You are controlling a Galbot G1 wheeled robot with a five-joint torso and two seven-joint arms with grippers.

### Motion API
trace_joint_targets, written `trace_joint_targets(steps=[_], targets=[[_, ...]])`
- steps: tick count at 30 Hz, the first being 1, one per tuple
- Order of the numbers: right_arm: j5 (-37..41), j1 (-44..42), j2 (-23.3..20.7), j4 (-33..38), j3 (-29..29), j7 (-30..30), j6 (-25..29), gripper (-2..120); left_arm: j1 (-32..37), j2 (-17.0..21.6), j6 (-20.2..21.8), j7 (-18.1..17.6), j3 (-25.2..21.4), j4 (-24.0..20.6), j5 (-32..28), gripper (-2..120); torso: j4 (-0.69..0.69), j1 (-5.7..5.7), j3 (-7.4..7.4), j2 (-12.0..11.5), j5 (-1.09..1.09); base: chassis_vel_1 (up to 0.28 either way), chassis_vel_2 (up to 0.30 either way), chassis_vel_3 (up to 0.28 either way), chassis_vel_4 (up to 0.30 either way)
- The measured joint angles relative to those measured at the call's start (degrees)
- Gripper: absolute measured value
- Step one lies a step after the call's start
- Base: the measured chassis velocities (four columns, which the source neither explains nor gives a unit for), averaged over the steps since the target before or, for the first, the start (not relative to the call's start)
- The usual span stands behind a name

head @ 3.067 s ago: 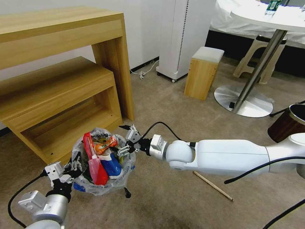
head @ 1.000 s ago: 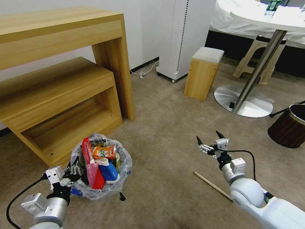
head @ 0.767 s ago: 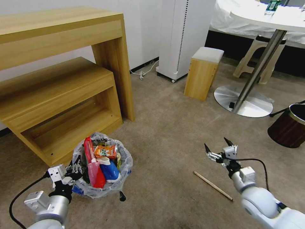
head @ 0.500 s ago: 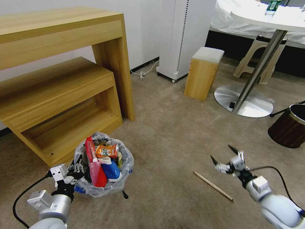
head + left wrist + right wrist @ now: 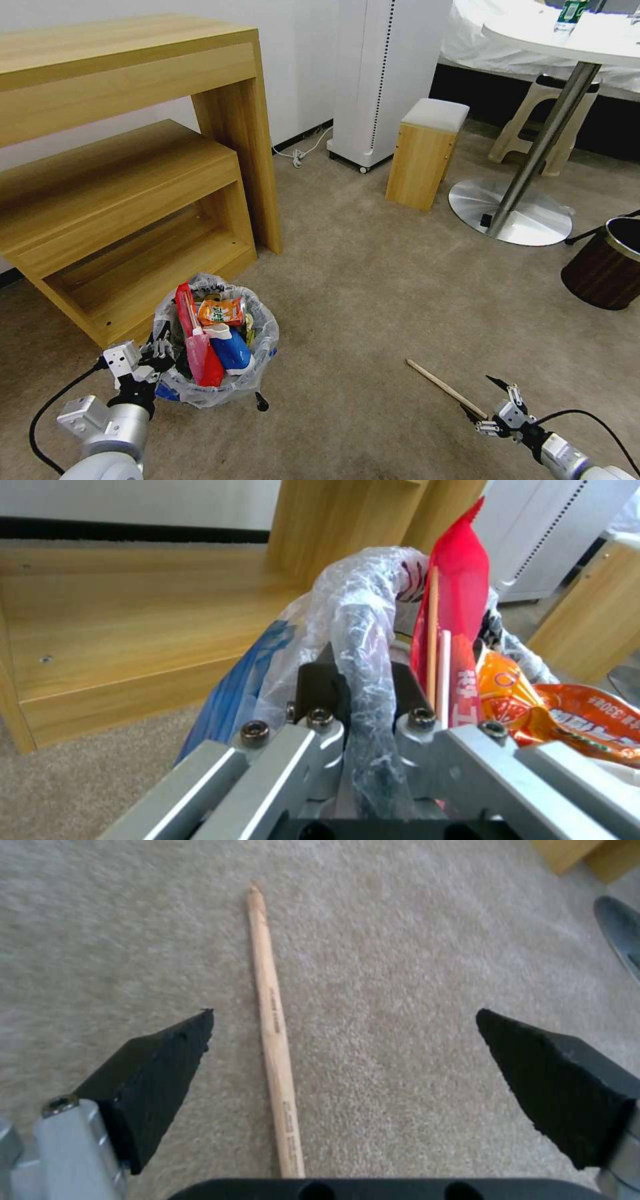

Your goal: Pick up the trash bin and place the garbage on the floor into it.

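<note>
Right gripper (image 5: 485,399), lower right of the head view, jaws spread wide either side of the wooden stick (image 5: 445,389) lying on the floor (image 5: 373,280). Left gripper (image 5: 155,352), lower left, clamped on the rim of the trash bin (image 5: 257,347), which is full.

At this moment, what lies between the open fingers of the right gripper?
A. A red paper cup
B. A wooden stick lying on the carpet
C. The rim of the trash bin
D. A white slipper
B. In the right wrist view the right gripper is open, its two black fingertips spread on either side of the wooden stick, which lies flat on the beige carpet; neither fingertip touches it.
</note>
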Motion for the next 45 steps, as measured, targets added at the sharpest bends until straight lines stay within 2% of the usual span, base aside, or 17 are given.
trace_joint_targets(steps=[8, 15, 20, 34, 45], targets=[[-0.21, 5.93, 3.93, -7.94, -4.53, 0.57, -0.43, 97, -0.07, 0.29, -0.13, 0.00, -0.56, 0.18, -0.77, 3, 0.00, 0.00, 0.00, 0.00, 0.00, 0.000, 0.000, 0.000, 0.000], [-0.86, 7.58, 7.06, -12.07, -6.18, 0.51, 0.33, 93, -0.36, 0.57, -0.13, -0.04, -0.64, 0.45, -1.11, 3, -0.01, 0.00, 0.00, 0.00, 0.01, 0.000, 0.000, 0.000, 0.000], [-2.08, 8.20, 9.22, -14.87, -6.23, 0.20, 1.33, 94, -0.91, 0.82, -0.13, -0.19, -0.62, 1.15, -1.43, 3, -0.01, 0.00, 0.00, 0.00, 0.00, 0.000, 0.000, 0.000, 0.000], [-3.38, 7.45, 9.19, -16.11, -3.57, 0.29, 2.54, 94, -1.69, 1.51, 0.02, -0.34, -0.75, 1.82, -2.24, 3, -0.01, 0.00, 0.00, 0.00, 0.00, 0.000, 0.000, 0.000, 0.000], [-4.76, 6.85, 10.93, -18.52, -2.14, 0.26, 3.80, 88, -1.18, 1.44, 0.03, -0.34, -0.72, 1.22, -2.31, 3, -0.02, 0.00, 0.00, 0.00, 0.00, 0.000, 0.000, 0.000, 0.000]])
